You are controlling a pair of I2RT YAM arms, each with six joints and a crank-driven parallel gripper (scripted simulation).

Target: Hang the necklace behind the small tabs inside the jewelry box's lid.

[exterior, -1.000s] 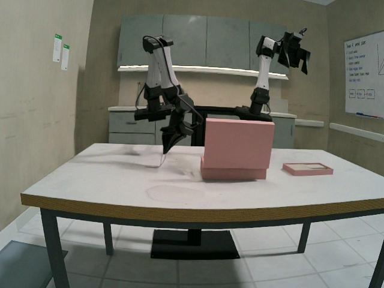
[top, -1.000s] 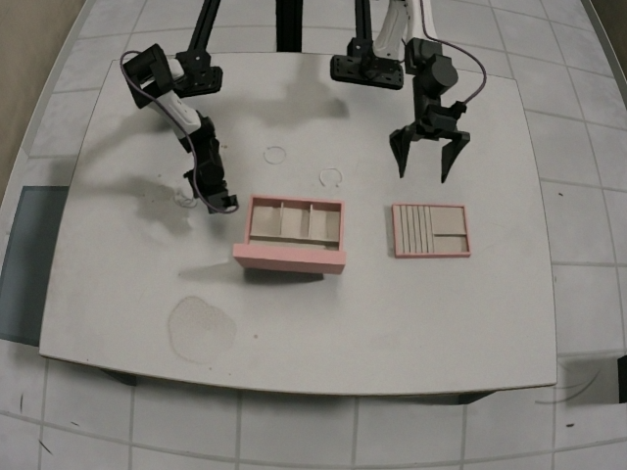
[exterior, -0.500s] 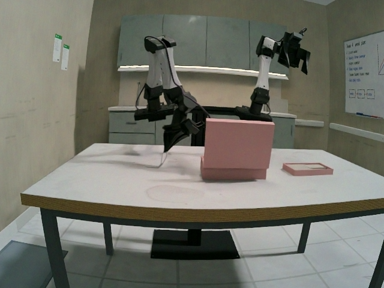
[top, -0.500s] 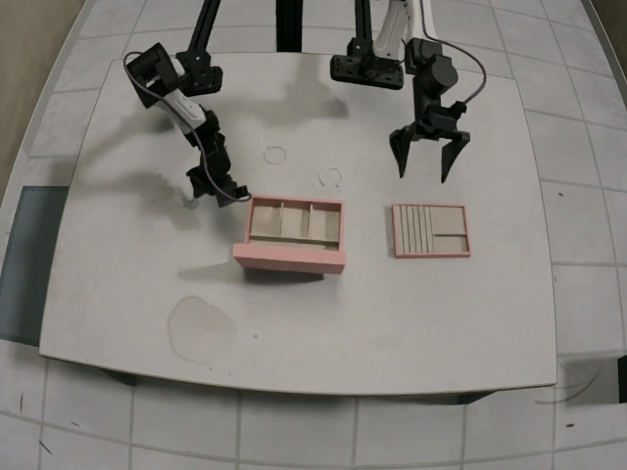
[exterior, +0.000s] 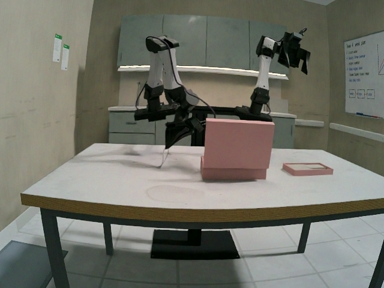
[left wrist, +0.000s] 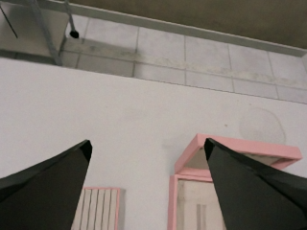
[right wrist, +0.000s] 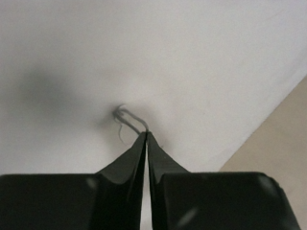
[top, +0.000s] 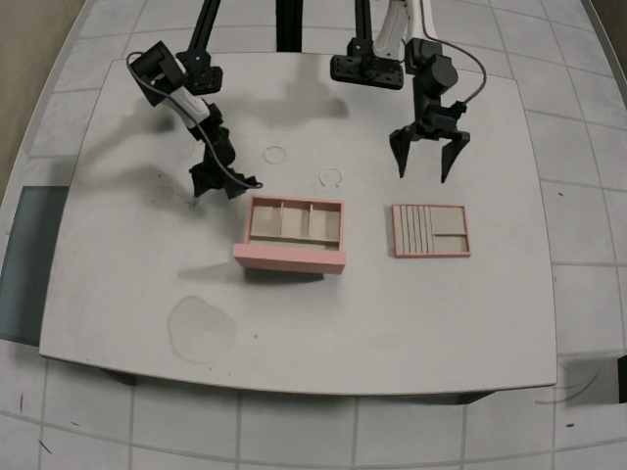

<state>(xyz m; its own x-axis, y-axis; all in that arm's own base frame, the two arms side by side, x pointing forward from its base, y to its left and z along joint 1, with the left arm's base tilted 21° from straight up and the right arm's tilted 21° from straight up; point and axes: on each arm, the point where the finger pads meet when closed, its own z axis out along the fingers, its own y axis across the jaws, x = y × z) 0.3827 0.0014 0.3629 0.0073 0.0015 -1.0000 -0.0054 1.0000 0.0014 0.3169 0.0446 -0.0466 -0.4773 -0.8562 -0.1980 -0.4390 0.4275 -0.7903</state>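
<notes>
My right gripper has its fingertips together, pinching the thin necklace, which dangles beside the jewelry box, outside it, trailing down to the tabletop. The box stands with its lid raised. My left gripper has its fingers wide apart with nothing between them, up above the tabletop on the box's other side, where a pink tray lies apart from the box.

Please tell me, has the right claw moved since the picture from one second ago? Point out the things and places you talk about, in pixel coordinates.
Yes. In the top view, the right claw (top: pixel 196 197) (exterior: pixel 166 147) (right wrist: pixel 147 134) has turned, its wider side swinging closer to the jewelry box (top: pixel 291 258) (exterior: pixel 239 144) (left wrist: pixel 249 145).
</notes>
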